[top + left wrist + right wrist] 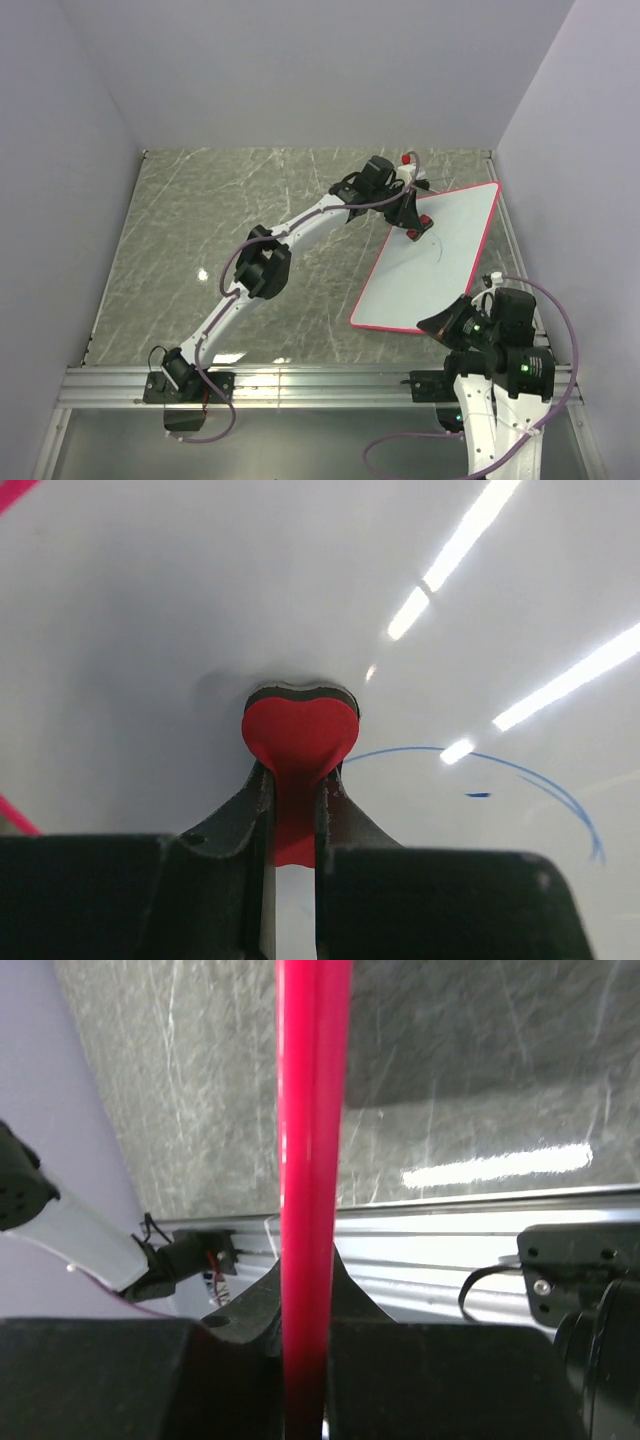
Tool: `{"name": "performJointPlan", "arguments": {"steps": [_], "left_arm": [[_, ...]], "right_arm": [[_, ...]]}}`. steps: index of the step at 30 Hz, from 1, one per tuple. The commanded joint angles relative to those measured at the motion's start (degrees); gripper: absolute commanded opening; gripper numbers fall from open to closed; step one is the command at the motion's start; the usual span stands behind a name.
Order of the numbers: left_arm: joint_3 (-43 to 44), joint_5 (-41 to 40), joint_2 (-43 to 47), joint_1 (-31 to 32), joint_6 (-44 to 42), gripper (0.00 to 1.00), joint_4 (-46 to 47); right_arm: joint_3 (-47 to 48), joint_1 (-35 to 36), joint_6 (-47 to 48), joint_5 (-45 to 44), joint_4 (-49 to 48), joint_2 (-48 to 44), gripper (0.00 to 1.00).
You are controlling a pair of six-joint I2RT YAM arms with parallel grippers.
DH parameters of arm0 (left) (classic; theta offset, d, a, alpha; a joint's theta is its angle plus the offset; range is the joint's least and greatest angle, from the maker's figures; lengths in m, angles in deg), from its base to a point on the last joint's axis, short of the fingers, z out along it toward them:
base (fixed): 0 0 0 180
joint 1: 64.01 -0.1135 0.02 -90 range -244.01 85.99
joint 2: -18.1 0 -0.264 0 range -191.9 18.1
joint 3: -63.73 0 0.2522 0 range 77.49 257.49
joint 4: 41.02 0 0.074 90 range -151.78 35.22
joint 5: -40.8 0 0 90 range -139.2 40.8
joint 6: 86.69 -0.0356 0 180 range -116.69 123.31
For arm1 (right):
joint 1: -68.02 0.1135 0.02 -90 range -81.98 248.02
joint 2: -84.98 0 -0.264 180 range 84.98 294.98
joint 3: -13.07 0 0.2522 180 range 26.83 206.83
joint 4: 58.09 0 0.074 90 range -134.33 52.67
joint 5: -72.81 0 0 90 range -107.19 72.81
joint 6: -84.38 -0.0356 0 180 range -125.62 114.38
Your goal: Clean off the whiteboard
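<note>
The whiteboard (440, 262), white with a pink-red rim, lies tilted at the right of the table. A thin blue arc (500, 765) and a small blue dash remain on it in the left wrist view. My left gripper (416, 226) is shut on the small red eraser (299, 735) and presses it against the board's surface near its far left edge. My right gripper (462, 322) is shut on the board's near rim (312, 1160), which runs edge-on between its jaws in the right wrist view.
The table (250, 230) is grey marble-patterned with a metal rail (300, 385) along its near edge. Purple-grey walls enclose the table on three sides. A white camera mount sits on the left gripper.
</note>
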Motion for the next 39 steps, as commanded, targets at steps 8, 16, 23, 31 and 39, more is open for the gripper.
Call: {"name": "performJointPlan", "arguments": {"steps": [8,16,23,31,39], "left_arm": [[-2.6,-1.3,-5.7,0.6,-7.1,0.00,-14.1],[-3.2,6.5,-3.7,1.9,-6.2,0.00,-13.0],[-1.9,10.9,3.6,8.8,3.5,0.00,2.8],[-1.9,11.3,7.9,17.0,-1.5,0.00,-3.1],[-18.6,0.7,17.1,21.2,-12.3,0.00,-13.2]], "right_arm": [[4.4,2.8,2.8,14.3,8.6,-2.2,0.00],[3.8,2.8,3.6,12.9,7.9,-1.6,0.00],[2.2,2.8,6.0,11.9,8.5,-1.1,0.00],[1.9,2.8,5.7,10.6,8.6,-1.0,0.00],[1.8,2.8,5.5,10.1,7.7,-0.2,0.00]]}}
